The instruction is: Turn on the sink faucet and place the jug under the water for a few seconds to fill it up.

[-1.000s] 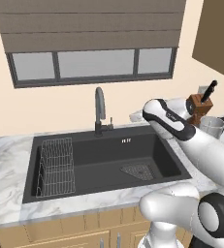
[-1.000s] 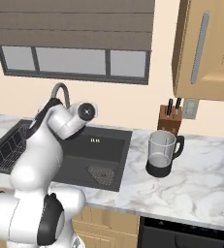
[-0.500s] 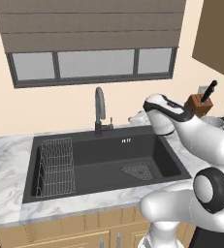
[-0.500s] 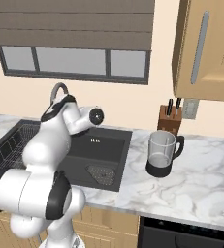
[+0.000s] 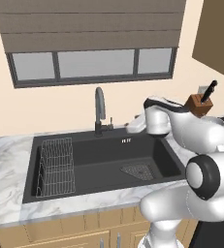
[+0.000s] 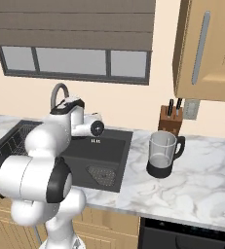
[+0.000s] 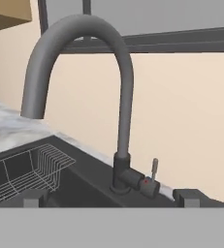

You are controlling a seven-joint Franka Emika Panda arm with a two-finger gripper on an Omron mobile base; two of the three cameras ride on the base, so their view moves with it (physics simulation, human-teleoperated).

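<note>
At the far left of the matte black rectangular sink [image 5: 84,160] sits a wire rack [image 5: 56,166], out of your way. Your gripper [image 7: 111,197], tips spread apart and empty, faces the tall dark grey gooseneck faucet [image 7: 118,97]; you could overshoot its small upright side lever [image 7: 154,169] and hit the spout instead. No water runs yet. Far right on the marble counter [image 6: 201,175], the clear glass jug with black handle [image 6: 163,154] stands near the brown wooden knife block [image 6: 171,119]; mind that when you reach.
</note>
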